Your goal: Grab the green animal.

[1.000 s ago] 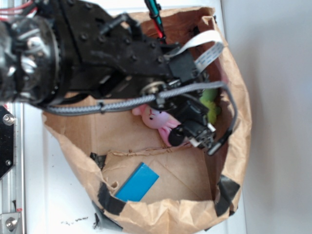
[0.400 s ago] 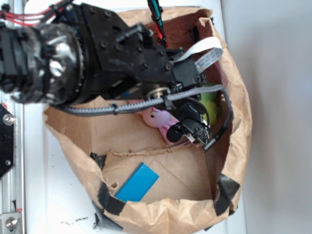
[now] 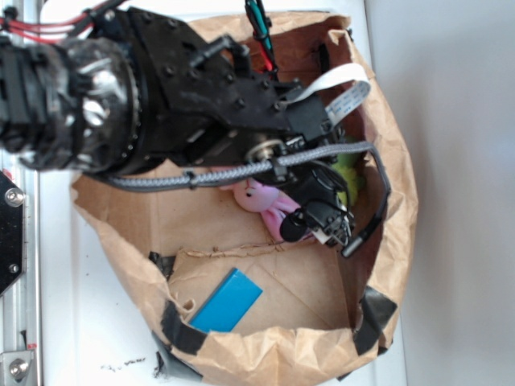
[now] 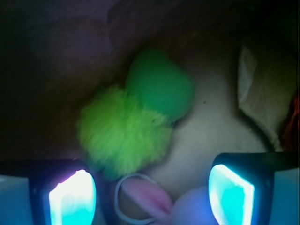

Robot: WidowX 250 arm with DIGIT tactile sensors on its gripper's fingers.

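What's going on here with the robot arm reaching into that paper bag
The robot arm is reaching into a brown paper bag after the green animal. The wrist view shows the gripper open, its two fingers apart and holding nothing, with the fuzzy green toy just ahead of them, not yet between them. A pink bunny lies right beside it, its ear close to the fingers. A blue block sits apart at the bag's other end.

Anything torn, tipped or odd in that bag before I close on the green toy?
The paper bag is crumpled, its corners patched with black tape. The green animal lies tight against the pink bunny.
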